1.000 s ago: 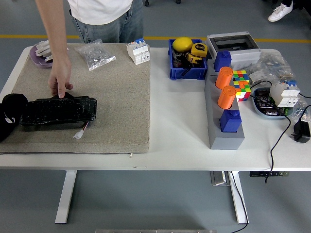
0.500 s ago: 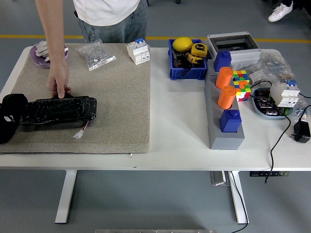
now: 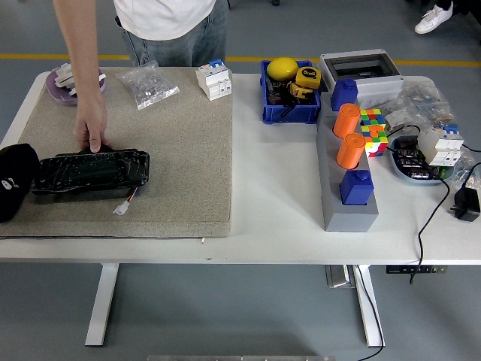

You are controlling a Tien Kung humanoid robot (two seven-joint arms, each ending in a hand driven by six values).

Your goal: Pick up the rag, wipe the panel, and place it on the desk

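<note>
The black panel (image 3: 90, 173) lies flat on a tan mat (image 3: 180, 165) on the left part of the white tabletop (image 3: 278, 218). A little wire with a white plug (image 3: 125, 204) sticks out from its near side.

The left robot hand (image 3: 15, 180) comes in at the left edge of the picture. It is black and sits right against the left end of the panel. I cannot tell if its fingers are open or closed. I cannot pick out a rag for sure; the dark shape there is too hard to read.

A person stands at the far side of the tabletop. The person's hand (image 3: 91, 129) reaches down, and its fingertips touch the far edge of the panel.

At the far edge of the mat lie a purple dish (image 3: 62, 84), a clear bag of small parts (image 3: 148, 84) and a white breaker (image 3: 213, 80).

To the right of the mat is a blue bin (image 3: 289, 113) with a yellow tape measure (image 3: 307, 77) in it. Near it stands a gray block (image 3: 347, 210) with orange cylinders (image 3: 349, 135) and blue blocks (image 3: 355, 186) on it. A colorful cube (image 3: 373, 129) sits just beside the gray block.
</note>
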